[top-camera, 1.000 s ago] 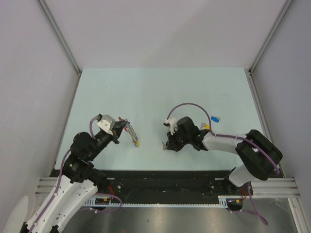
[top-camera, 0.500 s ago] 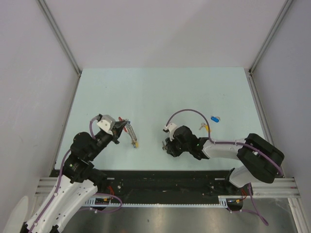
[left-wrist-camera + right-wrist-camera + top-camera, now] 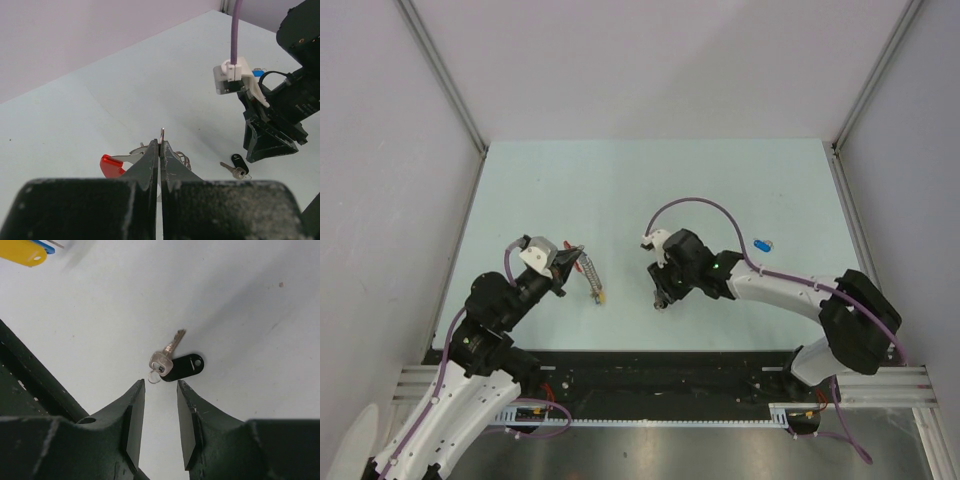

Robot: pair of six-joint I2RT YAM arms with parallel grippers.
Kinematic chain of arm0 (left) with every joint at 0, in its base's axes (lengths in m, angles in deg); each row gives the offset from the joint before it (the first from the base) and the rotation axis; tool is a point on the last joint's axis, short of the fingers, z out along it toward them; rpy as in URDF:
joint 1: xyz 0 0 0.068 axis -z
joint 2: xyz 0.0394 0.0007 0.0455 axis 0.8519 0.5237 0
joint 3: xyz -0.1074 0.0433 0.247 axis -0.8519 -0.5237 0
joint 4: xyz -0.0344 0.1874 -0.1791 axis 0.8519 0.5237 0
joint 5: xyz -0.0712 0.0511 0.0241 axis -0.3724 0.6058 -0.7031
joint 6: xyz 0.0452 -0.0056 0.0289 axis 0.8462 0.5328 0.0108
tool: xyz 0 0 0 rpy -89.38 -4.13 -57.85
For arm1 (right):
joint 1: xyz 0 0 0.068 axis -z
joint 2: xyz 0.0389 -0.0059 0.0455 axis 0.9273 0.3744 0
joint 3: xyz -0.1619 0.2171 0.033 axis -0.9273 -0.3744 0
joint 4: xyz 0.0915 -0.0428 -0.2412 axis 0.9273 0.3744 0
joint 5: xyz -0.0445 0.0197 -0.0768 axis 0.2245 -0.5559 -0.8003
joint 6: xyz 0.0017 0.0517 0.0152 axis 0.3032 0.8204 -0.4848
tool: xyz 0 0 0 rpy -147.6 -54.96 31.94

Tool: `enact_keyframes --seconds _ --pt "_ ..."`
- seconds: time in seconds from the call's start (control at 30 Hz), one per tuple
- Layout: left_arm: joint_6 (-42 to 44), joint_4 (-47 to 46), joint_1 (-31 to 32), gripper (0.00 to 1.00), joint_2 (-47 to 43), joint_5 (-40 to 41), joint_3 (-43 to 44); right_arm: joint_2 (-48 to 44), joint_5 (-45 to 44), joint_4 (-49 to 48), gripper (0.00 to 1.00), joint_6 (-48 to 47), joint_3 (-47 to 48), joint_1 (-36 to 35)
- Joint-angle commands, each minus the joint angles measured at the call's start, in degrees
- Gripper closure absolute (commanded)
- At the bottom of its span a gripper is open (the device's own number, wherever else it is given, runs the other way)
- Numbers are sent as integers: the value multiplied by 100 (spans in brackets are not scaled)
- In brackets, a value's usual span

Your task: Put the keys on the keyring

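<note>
Enclosed work cell, evenly lit.
Pale mint-green tabletop [image 3: 650, 180] bounded by plain lilac-grey panel walls [image 3: 650, 60]; silver aluminium corner posts [image 3: 442, 80]; black slotted rail [image 3: 670, 378] along near edge.

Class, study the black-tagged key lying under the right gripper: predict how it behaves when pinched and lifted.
The black-tagged key lies flat on the smooth table, so it may slide rather than lift. Blade and tag look joined by a small ring, so one part would probably dangle. It seems small and light, unlikely to roll.
</note>
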Motion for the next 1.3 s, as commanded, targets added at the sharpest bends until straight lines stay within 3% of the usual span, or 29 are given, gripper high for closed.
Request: enact_keyframes --seconds 0.0,0.37,0.7,1.27 --pt "107 -286 -23 100 -99 78 108 426 -813 887 63 -37 627 -438" --pt "-52 -84 -23 100 -214 1202 151 1094 -2193 1117 63 782 1024 -1186" --pt "-96 -49 -23 100 -302 1545 151 1613 -2783 1143 64 975 1296 -1520" --pt "-96 -75 -23 100 -267 1502 143 2061 -3249 1433 76 1063 1446 -1704"
